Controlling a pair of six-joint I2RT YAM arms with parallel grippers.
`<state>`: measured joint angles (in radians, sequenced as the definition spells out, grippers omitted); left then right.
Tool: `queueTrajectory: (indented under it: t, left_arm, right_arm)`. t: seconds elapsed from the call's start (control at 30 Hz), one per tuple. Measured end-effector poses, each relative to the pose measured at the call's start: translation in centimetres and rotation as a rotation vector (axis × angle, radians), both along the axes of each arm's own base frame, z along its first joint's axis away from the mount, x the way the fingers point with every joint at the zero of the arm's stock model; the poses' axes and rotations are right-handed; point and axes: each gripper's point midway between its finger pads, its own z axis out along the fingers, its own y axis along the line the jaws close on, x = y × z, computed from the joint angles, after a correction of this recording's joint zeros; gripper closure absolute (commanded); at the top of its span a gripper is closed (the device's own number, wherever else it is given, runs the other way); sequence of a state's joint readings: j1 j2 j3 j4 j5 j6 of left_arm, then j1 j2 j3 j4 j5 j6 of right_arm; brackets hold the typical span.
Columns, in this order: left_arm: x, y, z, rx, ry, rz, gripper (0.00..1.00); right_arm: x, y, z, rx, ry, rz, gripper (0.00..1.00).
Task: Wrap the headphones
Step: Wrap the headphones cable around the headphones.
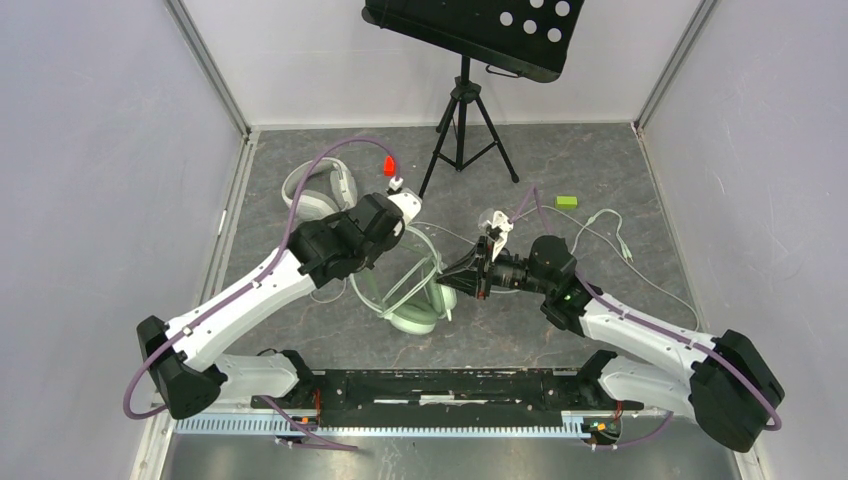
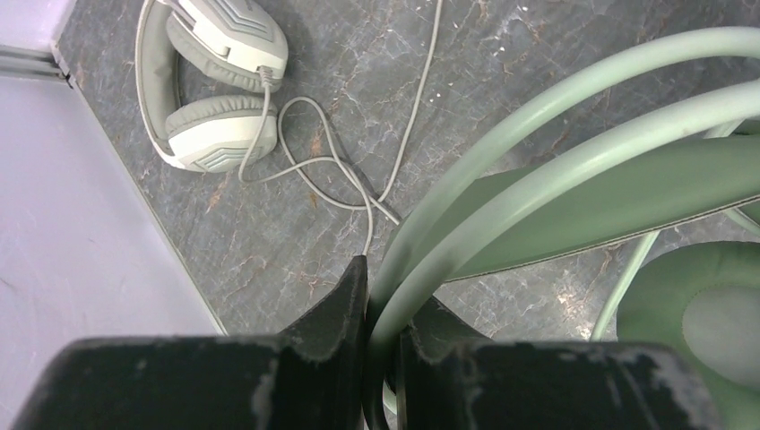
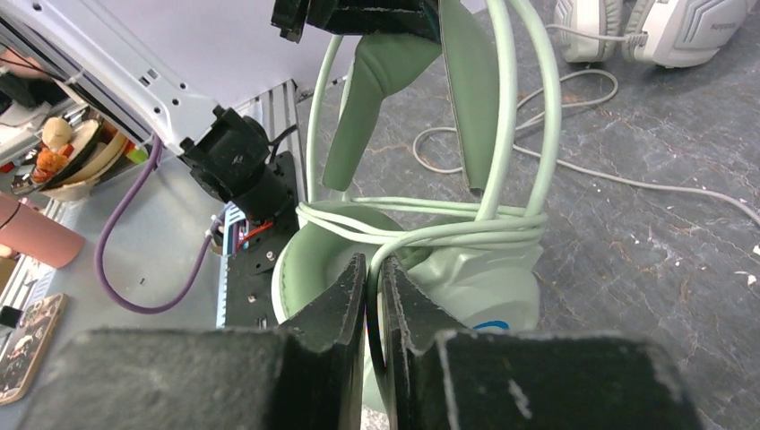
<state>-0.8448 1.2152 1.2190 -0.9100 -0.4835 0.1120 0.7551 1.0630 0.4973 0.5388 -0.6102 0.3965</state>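
Top external view: the left fingers (image 1: 397, 238) are clenched on the headband of the mint-green headphones (image 1: 415, 315), which hang below them with both round cushions in the air above the grey desk (image 1: 500, 325). The right fingers (image 1: 452, 278) point at that headset from the other side, just beside its earcup. Well behind the left fingers the white-grey headphones (image 1: 320, 190) lie flat near the wall. A thin pale cable (image 1: 610, 235) trails over the desk beyond the right fingers, near a small green block (image 1: 567, 201), and a black tripod (image 1: 462, 130) stands farther back. Left wrist view: the left fingers (image 2: 357, 305) grip the two thin mint rods of the headband, which rise between them and curve away to the right with the wide inner band (image 2: 627, 197) alongside. Ahead and to the left, apart from them, lie the white-grey headphones (image 2: 215, 134), their cable (image 2: 332, 170) looping loosely on the desk. Right wrist view: the right fingers (image 3: 358, 287) stand almost together with only a narrow slit between them, just above the mint earcup (image 3: 484, 269). Several turns of pale cable (image 3: 430, 224) wind round the headset just ahead of the tips. Whether a strand sits in the slit cannot be told.
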Motion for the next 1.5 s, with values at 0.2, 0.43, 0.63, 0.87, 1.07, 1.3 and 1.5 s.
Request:
queueTrajectory:
  t: [0.2,0.43,0.63,0.87,1.07,1.3,1.5]
  left_arm:
    - [0.3,0.2,0.8,-0.050,-0.035,0.087,0.96]
    - [0.8,0.8,1.8,-0.098,-0.089,0.176,0.97]
    - [1.1,1.3,3.2,-0.164,-0.146,0.254,0.97]
    - [1.2,1.4,4.3,-0.253,-0.189,0.320,0.97]
    - [1.4,1.2,5.2,-0.334,-0.223,0.365,0.96]
    - [1.5,1.3,6.8,-0.427,-0.267,0.401,0.96]
    - [1.3,1.3,7.5,-0.489,-0.279,0.414,0.95]
  right_arm:
    - [0.2,0.3,0.6,0.031,0.006,-0.001,0.83]
    - [0.3,1.1,1.7,0.058,0.010,0.013,0.82]
    - [0.0,1.8,2.3,0.074,0.005,0.030,0.82]
    - [-0.2,2.9,3.5,0.087,-0.016,0.029,0.82]
    - [0.4,3.6,4.0,0.061,-0.085,-0.026,0.83]
    - [0.5,3.8,2.8,-0.009,-0.140,-0.079,0.83]
    - [0.1,3.7,3.2,-0.029,-0.223,-0.100,0.82]
